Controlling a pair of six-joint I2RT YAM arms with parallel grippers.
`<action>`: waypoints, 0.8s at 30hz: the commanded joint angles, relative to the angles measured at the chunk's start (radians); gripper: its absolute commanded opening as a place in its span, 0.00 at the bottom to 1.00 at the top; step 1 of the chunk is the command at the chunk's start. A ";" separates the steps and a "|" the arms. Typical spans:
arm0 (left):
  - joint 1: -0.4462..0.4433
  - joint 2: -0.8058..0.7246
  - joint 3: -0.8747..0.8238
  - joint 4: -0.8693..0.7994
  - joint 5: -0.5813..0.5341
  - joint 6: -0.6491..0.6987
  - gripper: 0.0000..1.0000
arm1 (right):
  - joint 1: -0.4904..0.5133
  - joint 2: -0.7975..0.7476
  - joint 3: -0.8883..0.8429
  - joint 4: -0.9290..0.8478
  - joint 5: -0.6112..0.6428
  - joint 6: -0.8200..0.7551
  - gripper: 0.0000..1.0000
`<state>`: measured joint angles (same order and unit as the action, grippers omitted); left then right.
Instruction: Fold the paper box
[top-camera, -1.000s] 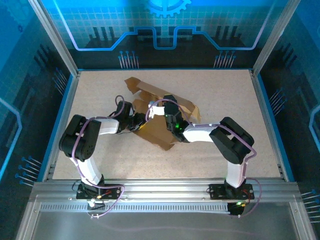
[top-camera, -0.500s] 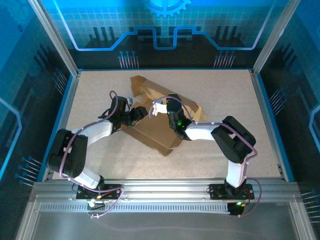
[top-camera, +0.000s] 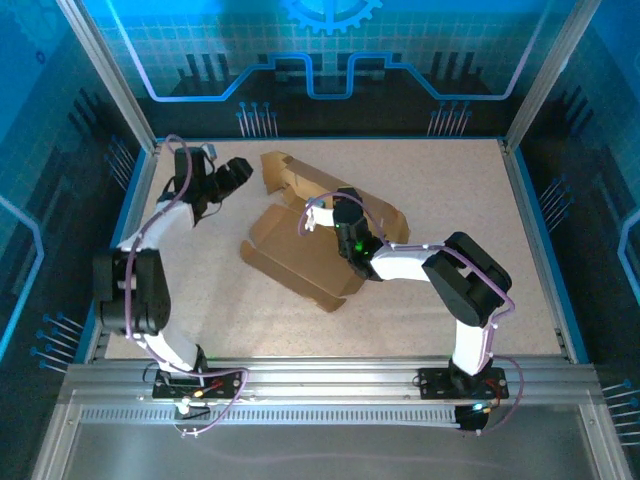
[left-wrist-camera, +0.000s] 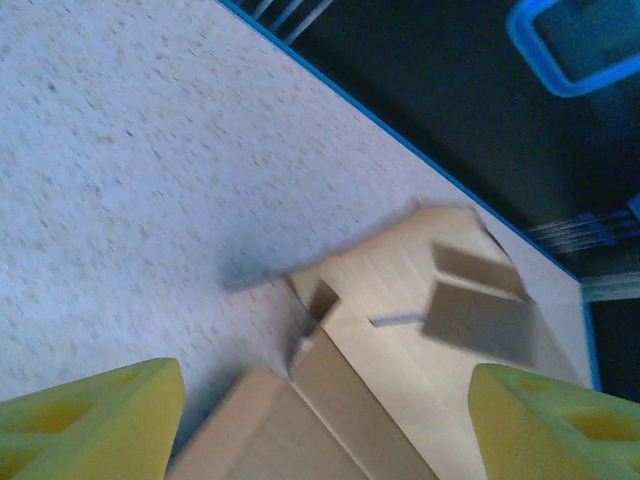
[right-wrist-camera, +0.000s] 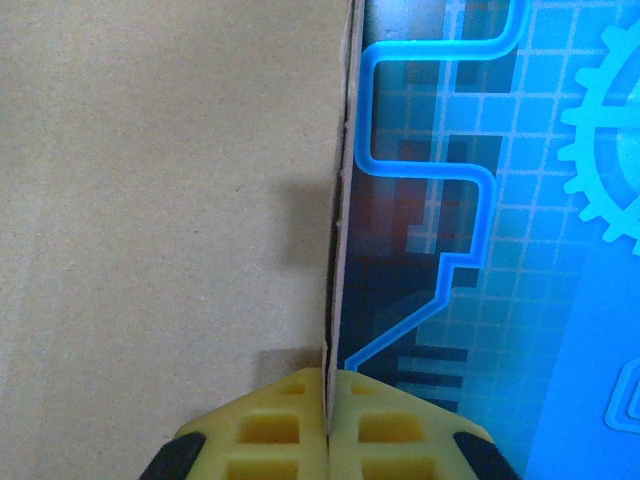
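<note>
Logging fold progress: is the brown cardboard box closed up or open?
Open, part-folded: brown corrugated cardboard box has lid flaps splayed outward; right gripper pinches one raised panel.

The paper box (top-camera: 295, 255) lies on the table (top-camera: 450, 190), near centre; the left gripper (top-camera: 236, 172) stands at 10 o'clock from it, apart; the right gripper (top-camera: 342, 207) meets an upright panel edge at its 2 o'clock side.

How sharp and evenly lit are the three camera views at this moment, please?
Top external: sharp and evenly lit, blue cast from the enclosure walls, the paper box throwing only a faint shadow. Left wrist: motion-blurred, the box's edges smeared. Right wrist: the cardboard panel close to the lens is soft, with a dim shadow beside its edge; the blue backdrop looks crisper.
</note>
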<state>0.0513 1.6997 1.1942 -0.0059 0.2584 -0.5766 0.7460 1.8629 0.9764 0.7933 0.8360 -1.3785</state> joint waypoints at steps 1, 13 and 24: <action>0.013 0.125 0.153 -0.078 0.009 0.116 0.74 | 0.013 0.002 -0.015 -0.046 0.012 0.003 0.00; 0.015 0.451 0.559 -0.235 0.135 0.278 0.70 | 0.019 -0.010 -0.013 -0.075 0.012 0.021 0.00; 0.002 0.739 0.976 -0.531 0.177 0.297 0.72 | 0.023 -0.019 -0.003 -0.091 0.003 0.021 0.00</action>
<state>0.0605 2.3734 2.0670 -0.3824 0.4019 -0.3107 0.7536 1.8587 0.9764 0.7742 0.8398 -1.3563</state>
